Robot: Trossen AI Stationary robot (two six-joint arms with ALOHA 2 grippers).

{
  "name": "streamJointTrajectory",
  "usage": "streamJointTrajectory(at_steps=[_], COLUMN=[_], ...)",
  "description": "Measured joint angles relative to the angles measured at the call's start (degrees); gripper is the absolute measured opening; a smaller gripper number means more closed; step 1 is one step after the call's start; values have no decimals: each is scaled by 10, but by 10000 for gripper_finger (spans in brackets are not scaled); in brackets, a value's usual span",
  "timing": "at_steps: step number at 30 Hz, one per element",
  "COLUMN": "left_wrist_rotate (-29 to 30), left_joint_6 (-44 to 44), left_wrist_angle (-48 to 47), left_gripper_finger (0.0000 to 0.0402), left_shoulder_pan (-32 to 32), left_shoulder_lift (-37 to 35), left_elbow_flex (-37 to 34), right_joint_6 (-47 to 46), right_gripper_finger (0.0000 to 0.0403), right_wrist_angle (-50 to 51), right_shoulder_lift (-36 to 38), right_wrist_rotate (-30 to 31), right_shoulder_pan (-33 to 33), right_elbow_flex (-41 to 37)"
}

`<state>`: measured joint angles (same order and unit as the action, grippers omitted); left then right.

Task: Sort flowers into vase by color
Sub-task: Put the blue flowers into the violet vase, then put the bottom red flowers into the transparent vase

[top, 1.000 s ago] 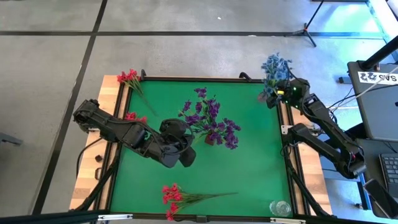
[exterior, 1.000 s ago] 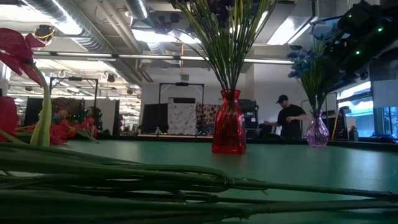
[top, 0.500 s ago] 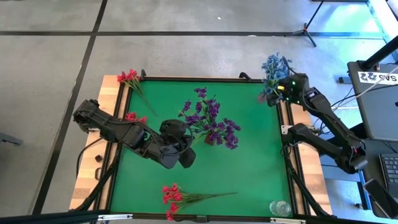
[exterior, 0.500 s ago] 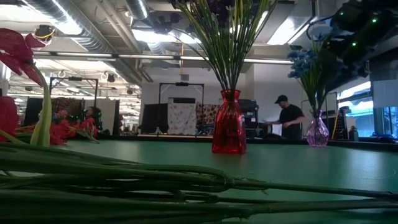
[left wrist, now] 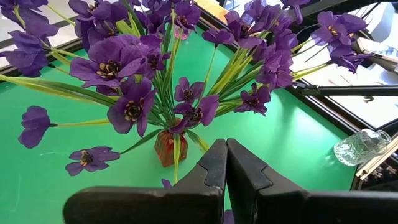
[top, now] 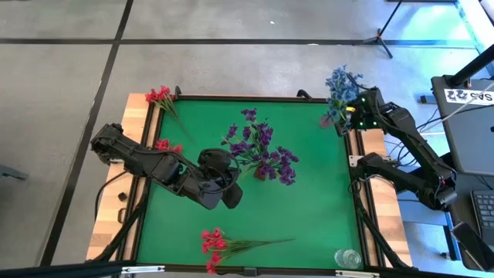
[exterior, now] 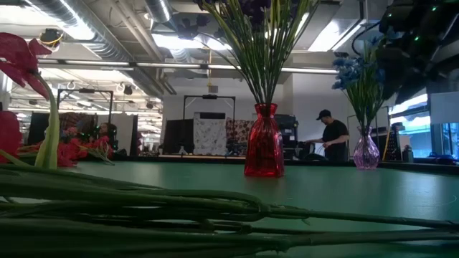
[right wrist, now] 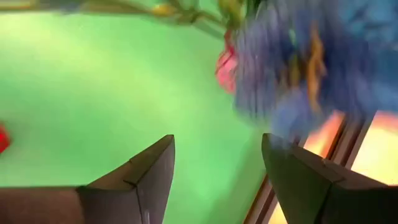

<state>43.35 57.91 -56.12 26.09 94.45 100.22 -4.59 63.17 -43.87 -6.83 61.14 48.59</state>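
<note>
Purple flowers (top: pixel 261 152) stand in a red vase (exterior: pixel 264 143) at the table's middle. My left gripper (left wrist: pixel 225 149) hangs shut just left of them (top: pixel 230 194), above the mat. Blue flowers (top: pixel 340 86) stand in a small violet vase (exterior: pixel 366 152) at the far right corner. My right gripper (top: pixel 345 117) is open beside them, and the blurred blue blossoms (right wrist: pixel 298 56) lie beyond its fingertips (right wrist: pixel 217 149). Red flowers lie flat at the near edge (top: pixel 220 243), at the far left corner (top: pixel 160 96) and by the left arm (top: pixel 166 145).
A clear glass vase (top: pixel 347 257) stands at the near right corner. The green mat (top: pixel 309 201) is bare between the red vase and the right edge. In the low view a person (exterior: pixel 331 136) stands in the room behind the table.
My right gripper has moved a little beside the blue flowers, drawn slightly toward the table's near side and tipped. The blue flowers stay standing in their vase.
</note>
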Motion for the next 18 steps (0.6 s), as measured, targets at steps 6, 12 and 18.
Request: streamJointTrajectory(at_steps=[6, 12, 18], left_wrist_rotate=[1, 2, -165], left_joint_6=[-1, 2, 27], left_wrist_angle=[0, 2, 2], left_gripper_finger=[2, 2, 2], left_shoulder_pan=[0, -1, 1], left_shoulder_lift=[0, 0, -3], left_elbow_flex=[0, 0, 0], right_joint_6=[5, 17, 53], right_gripper_finger=[241, 241, 241], right_wrist_angle=[80, 139, 159], right_shoulder_lift=[17, 38, 76], right_wrist_rotate=[-14, -21, -109], right_shoulder_pan=[0, 0, 0], right_elbow_flex=[50, 110, 185])
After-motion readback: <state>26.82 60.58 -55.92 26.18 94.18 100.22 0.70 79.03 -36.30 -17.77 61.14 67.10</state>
